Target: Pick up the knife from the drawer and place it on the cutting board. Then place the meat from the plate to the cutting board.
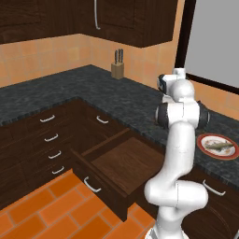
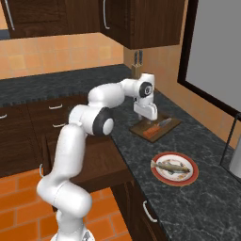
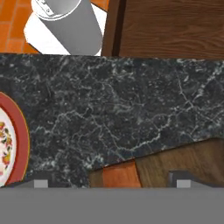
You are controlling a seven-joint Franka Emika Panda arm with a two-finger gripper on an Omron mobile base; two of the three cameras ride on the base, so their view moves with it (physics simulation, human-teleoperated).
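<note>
Knife (image 2: 154, 130), orange handle and short silver blade, lies flat on the cutting board (image 2: 169, 128) over by the wall side of the dark stone surface (image 2: 212, 197). First half of the job looks done.

Gripper (image 2: 149, 117) hangs just above the board, over the handle end of the knife. In the hand view the two tips sit wide apart at the bottom edge with a patch of orange handle and brown board between them; nothing is clamped. Jaws apart, knife lying free on the wood.

Drawer (image 1: 122, 164) stands pulled out below the surface, its flat wooden floor bare as far as I can see, white curved handle on the front.

Plate (image 2: 173, 168), white with red rim, sits on the surface nearer the robot's base, apart from the board. The meat (image 2: 172, 166) is on it, a flat greyish-brown piece across the middle, untouched.

What is left, by my reading: lift clear of the board, swing back to the plate, take the meat and set it down on the board beside the knife. Free board space is mostly on the side away from the plate; the knife lies diagonally across the middle, so placement will need some care.

Knife block (image 1: 117, 70) with dark handles stands far back by the tiled wall, no part in this.
</note>
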